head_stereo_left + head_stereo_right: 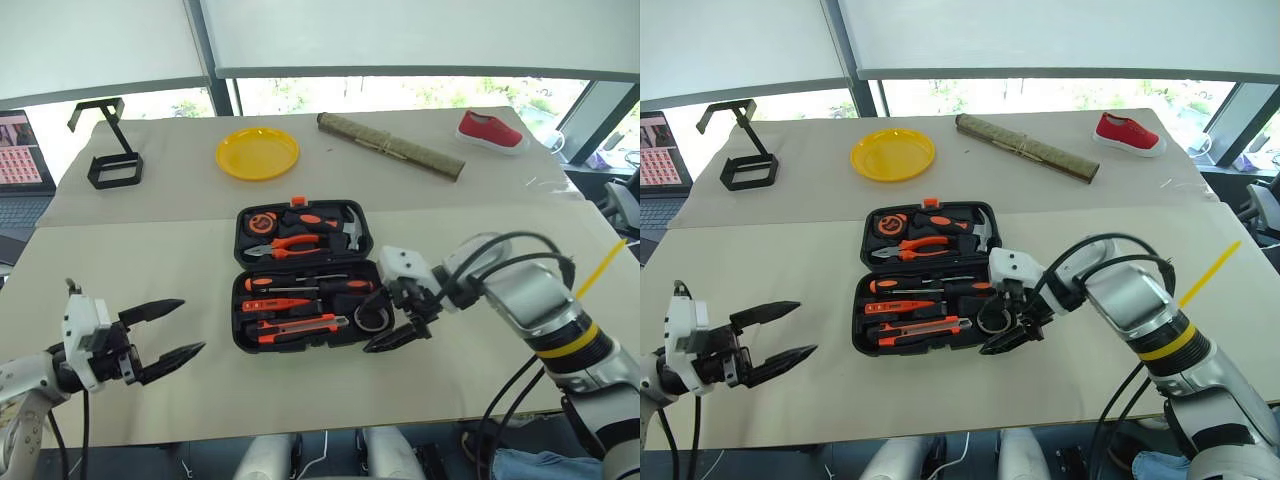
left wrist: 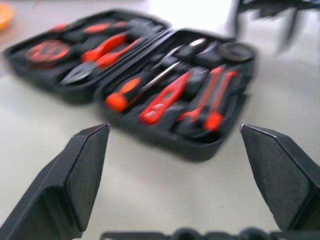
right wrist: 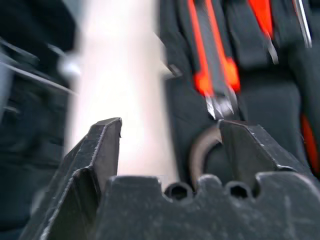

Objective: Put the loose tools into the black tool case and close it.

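A wide counter (image 1: 300, 400) is covered with a pale cloth. The black tool case (image 1: 305, 275) is laid open and flat near the middle of it. The pliers (image 1: 295, 243), the hammer (image 1: 350, 228) and the round tape measure (image 1: 262, 222) are kept in its far half. Two screwdrivers with orange and black handles (image 1: 300, 283), a thin orange tester screwdriver (image 1: 282, 304) and a black and orange knife (image 1: 300, 325) are laid in its near half. The small dark tape roll (image 1: 371, 317) is seen at the right end of that half.

The right pincer (image 1: 400, 332) is held just over the case's right end, by the tape roll. Its fingers are spread apart and nothing is held. The left pincer (image 1: 165, 330) is held over the bare cloth, well to the left of the case. It is opened wide and nothing is held.

Farther back, a bamboo roll (image 1: 390, 145), a yellow plate (image 1: 257, 153), a black wire stand (image 1: 112, 150) and a red shoe (image 1: 490, 130) are seen.
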